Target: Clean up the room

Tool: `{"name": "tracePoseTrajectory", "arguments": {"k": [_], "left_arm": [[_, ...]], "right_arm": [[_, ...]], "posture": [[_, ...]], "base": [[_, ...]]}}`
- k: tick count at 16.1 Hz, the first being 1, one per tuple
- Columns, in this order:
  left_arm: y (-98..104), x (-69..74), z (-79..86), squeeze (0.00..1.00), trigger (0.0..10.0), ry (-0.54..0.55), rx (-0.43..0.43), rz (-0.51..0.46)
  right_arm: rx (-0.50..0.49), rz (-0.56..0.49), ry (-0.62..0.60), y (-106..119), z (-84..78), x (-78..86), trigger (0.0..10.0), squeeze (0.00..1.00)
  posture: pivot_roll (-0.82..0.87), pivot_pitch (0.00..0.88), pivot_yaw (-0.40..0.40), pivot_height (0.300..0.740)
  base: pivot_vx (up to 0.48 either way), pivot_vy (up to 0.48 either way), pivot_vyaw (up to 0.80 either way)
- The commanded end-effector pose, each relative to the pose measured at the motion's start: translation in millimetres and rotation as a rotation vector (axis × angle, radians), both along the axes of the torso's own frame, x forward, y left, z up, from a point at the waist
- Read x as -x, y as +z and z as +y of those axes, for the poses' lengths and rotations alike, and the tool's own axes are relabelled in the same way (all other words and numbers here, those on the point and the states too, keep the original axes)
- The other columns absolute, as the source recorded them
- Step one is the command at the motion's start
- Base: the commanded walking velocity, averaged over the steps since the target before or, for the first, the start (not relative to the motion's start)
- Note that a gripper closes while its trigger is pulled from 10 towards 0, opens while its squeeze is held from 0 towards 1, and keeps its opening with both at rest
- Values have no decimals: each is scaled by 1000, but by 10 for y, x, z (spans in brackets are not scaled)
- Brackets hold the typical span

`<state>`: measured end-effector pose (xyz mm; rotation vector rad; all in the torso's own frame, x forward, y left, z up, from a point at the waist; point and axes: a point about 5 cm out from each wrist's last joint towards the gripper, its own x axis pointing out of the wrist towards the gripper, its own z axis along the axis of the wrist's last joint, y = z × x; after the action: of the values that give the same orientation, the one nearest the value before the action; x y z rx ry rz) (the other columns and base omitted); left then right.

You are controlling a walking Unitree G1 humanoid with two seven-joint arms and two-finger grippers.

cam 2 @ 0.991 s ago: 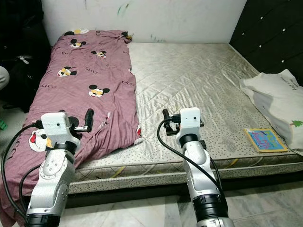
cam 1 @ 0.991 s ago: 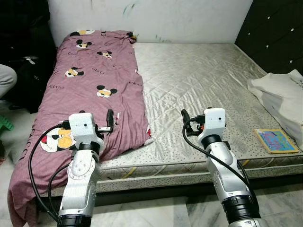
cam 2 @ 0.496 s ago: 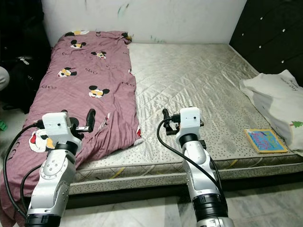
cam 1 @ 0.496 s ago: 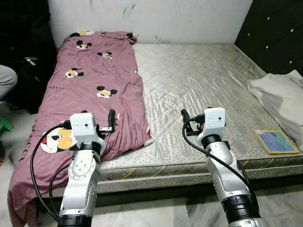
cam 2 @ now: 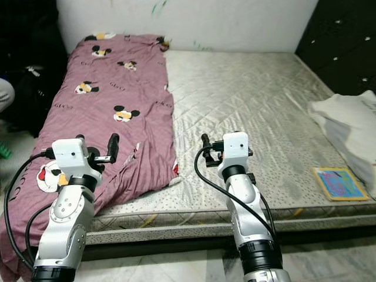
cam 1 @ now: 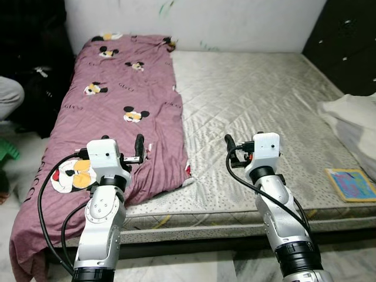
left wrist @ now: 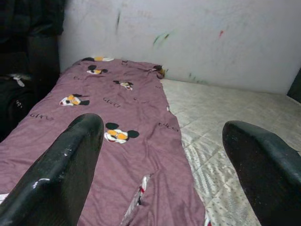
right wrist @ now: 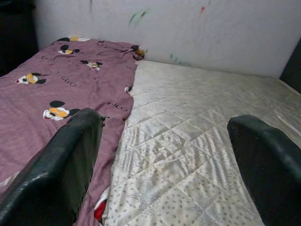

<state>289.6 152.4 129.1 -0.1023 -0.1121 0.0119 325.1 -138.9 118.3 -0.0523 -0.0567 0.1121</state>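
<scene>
A maroon blanket [cam 1: 117, 100] printed with cartoon mice covers the left strip of a bare beige quilted mattress [cam 1: 252, 94] and hangs over its front left corner. My left gripper [cam 1: 139, 148] hovers over the blanket's front part; in the left wrist view it [left wrist: 162, 127] stands open with nothing between its fingers. My right gripper [cam 1: 229, 144] is held over the bare mattress just right of the blanket's edge, and the right wrist view shows it [right wrist: 164, 120] open and empty too.
A colourful flat book [cam 1: 352, 184] lies at the mattress's front right, beside a white pillow [cam 1: 352, 117]. A dark studded panel [cam 1: 346, 47] rises at the far right. To the left are a person's knee [cam 1: 9, 97] and a black bag [cam 1: 35, 88]. Marble floor [cam 1: 176, 270] lies below.
The whole picture has shifted slightly right and down, so the camera has moved. Both arms hold the same pose with their grippers still open.
</scene>
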Motion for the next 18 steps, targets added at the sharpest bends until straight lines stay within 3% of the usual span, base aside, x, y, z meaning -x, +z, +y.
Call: {"name": "tracePoseTrajectory", "arguments": {"k": [1, 6, 11, 18], "left_arm": [[34, -9, -32, 0, 10000, -18, 3, -10], [32, -6, -33, 0, 10000, -17, 5, -7], [-3, -32, -82, 0, 10000, -1, 10, 24], [13, -43, -88, 0, 10000, -16, 35, 19]], "right_arm": [[5, -3, -6, 7, -18, -15, 10000, 0], [6, -4, -7, 9, -16, -19, 10000, 0], [5, -4, -14, -2, -28, -20, 10000, 0], [4, 0, -14, -8, -29, -22, 10000, 0]], "posture": [[-48, 2, -44, 740], [-48, 5, -44, 740], [-49, 6, -40, 740], [-51, 7, -40, 740]], "base": [[322, 0, 0], [322, 0, 0], [0, 0, 0], [0, 476, 0]]}}
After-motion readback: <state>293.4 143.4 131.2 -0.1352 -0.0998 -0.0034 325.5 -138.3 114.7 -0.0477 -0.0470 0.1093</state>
